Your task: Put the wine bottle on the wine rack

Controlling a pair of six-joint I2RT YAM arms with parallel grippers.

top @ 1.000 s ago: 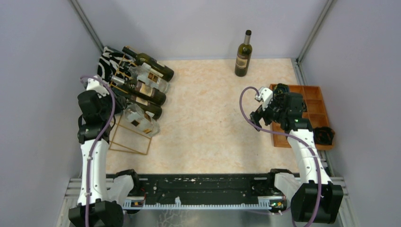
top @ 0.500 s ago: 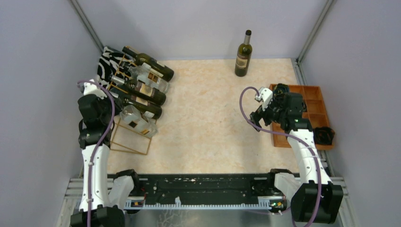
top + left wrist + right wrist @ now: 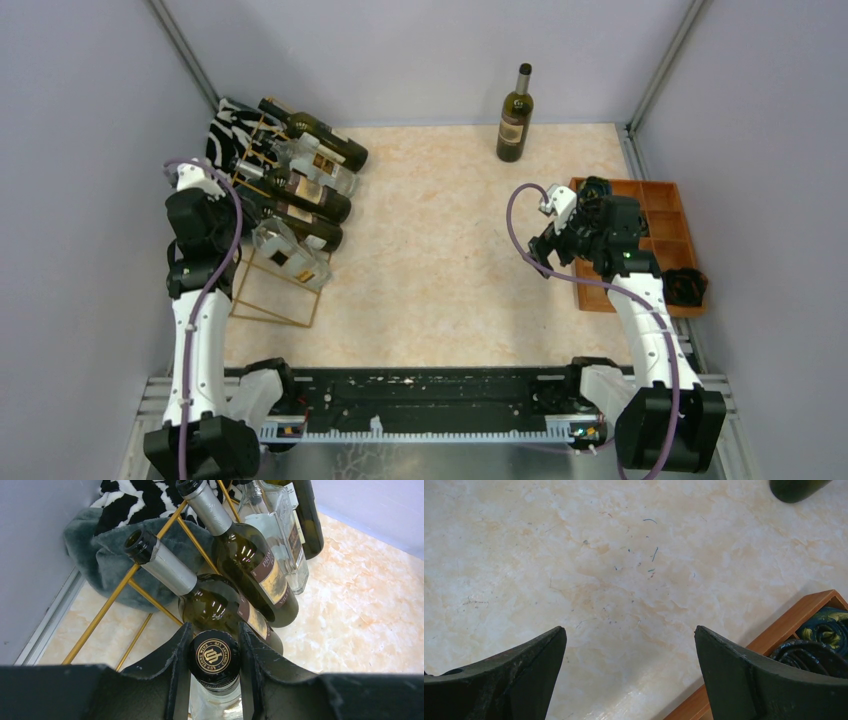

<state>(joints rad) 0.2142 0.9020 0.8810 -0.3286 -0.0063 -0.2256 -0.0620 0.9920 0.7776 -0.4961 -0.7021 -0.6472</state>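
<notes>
The left hand point(image 3: 214, 636) is clamped on the black, gold-stamped cap point(image 3: 214, 655) of the clear wine bottle point(image 3: 291, 256), one finger on each side of the top. The bottle lies slanted in the nearest occupied cell of the wine rack point(image 3: 271, 320), its base pointing right and toward the near side. Its neck points up to the left, where the hand meets it. The rack stands at the far left of the table point(image 3: 450, 260).

Just beyond the held bottle, four more bottles lie side by side in the farther cells. The nearest of them, a dark bottle with a silver neck foil point(image 3: 167, 570), is almost against the hand's fingertips. A grey plush cloth point(image 3: 95, 545) and a zebra-patterned cloth point(image 3: 130, 495) sit behind the rack by the left wall.

The right hand point(image 3: 629, 635) hangs above bare table with its fingers spread wide and nothing between them. It is beside the left edge of an orange-brown wooden tray point(image 3: 744, 657). A dark green bottle point(image 3: 515, 115) stands upright at the far edge, well apart from both hands.
</notes>
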